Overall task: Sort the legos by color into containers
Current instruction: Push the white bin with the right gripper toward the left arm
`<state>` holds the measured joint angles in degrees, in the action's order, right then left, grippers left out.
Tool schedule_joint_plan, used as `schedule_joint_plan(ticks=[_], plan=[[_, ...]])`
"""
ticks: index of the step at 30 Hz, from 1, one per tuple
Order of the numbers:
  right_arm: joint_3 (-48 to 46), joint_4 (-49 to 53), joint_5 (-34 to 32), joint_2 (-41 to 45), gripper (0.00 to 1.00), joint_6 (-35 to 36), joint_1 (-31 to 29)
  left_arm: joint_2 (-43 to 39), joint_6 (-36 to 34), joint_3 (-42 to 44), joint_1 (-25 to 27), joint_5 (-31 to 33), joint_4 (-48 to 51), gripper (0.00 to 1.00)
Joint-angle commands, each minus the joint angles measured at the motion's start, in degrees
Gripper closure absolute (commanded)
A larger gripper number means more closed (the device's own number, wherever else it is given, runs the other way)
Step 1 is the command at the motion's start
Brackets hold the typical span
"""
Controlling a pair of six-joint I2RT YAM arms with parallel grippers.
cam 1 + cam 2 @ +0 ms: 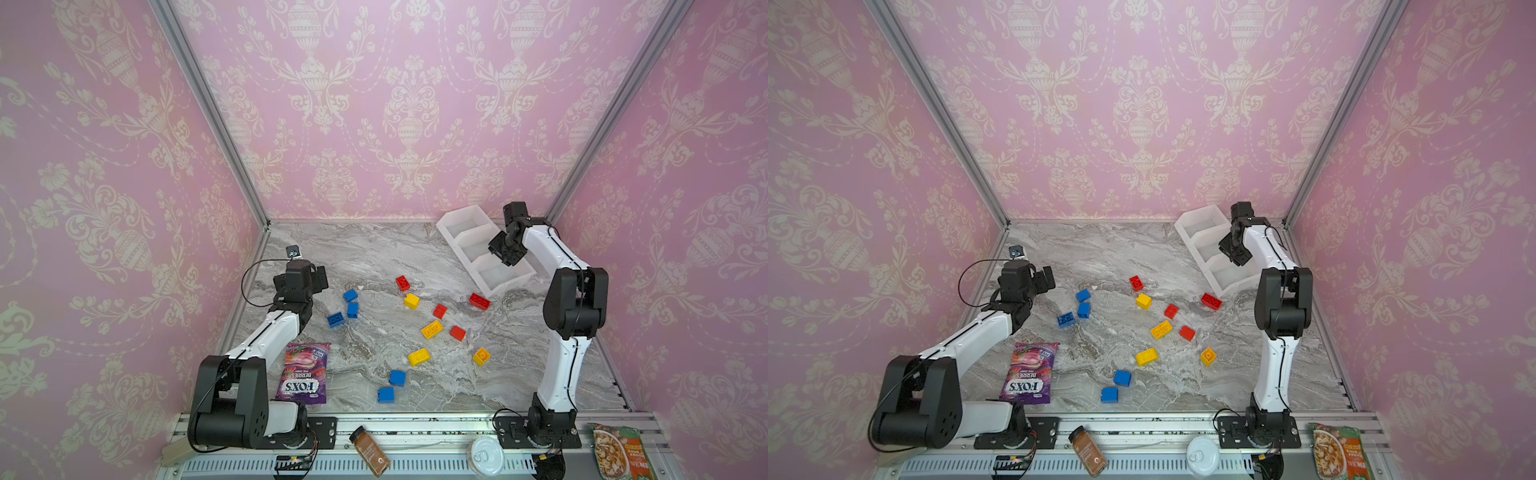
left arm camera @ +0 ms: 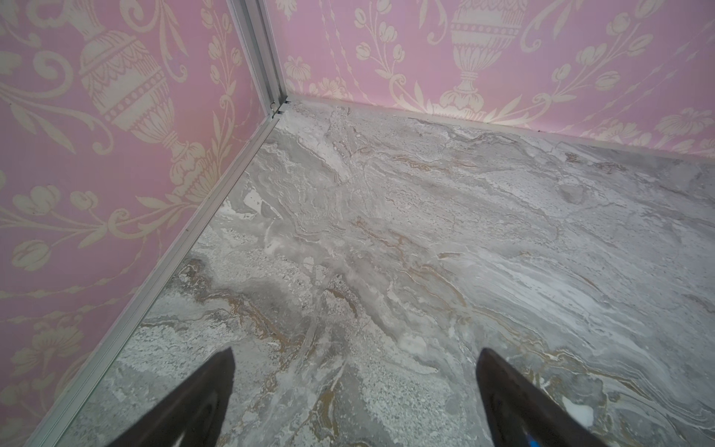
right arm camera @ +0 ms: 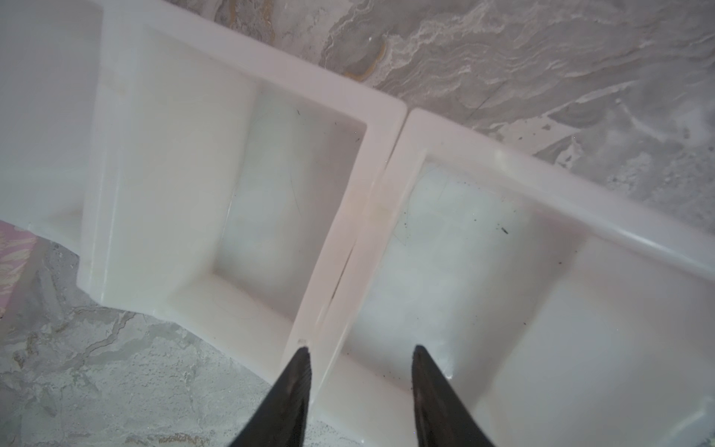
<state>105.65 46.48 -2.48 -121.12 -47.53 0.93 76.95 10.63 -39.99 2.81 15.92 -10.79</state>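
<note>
Thirteen legos (image 1: 432, 329) lie loose; right gripper (image 3: 360, 348), jaws narrow, straddles a wall of the containers (image 3: 348, 216); left gripper (image 2: 356, 352), wide, nearer the blues.

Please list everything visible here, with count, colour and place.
containers: three joined, white, far right
blue legos: five, blue, table's left and front
yellow legos: four, yellow, table's middle
red legos: four, red, middle, toward containers
candy bag: one, purple, front left
spice jar: one, brown, front rail
round tub: one, white, front rail
snack packet: one, green-orange, front rail
left gripper: one, black fingers apart, over bare table
right gripper: one, black fingers apart, over containers
</note>
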Motion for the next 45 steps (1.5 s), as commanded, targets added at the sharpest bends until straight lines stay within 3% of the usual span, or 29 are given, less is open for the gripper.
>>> schedule_joint_plan(ticks=[1, 14, 30, 39, 45], plan=[[3.6, 2.7, 0.4, -2.3, 0.53, -1.1, 0.0, 0.6, 1.8, -1.2, 0.4, -1.4, 1.8, 0.01], [10.5, 4.1, 1.7, -8.9, 0.51, -1.4, 0.1, 0.7, 2.0, -0.9, 0.4, -1.4, 1.8, 0.01], [14.5, 6.0, 2.0, -12.6, 0.68, 0.6, 0.1, 0.2, 1.5, -1.0, 0.5, -0.9, 2.7, 0.01], [15.7, 5.4, 2.0, -13.0, 0.83, 1.9, -0.1, 0.2, 1.6, -1.1, 0.5, -0.6, 2.9, 0.01], [17.4, 5.1, 1.5, -13.7, 1.0, 4.7, -1.1, 0.0, 1.5, -1.1, 0.5, -0.6, 3.1, 0.01]])
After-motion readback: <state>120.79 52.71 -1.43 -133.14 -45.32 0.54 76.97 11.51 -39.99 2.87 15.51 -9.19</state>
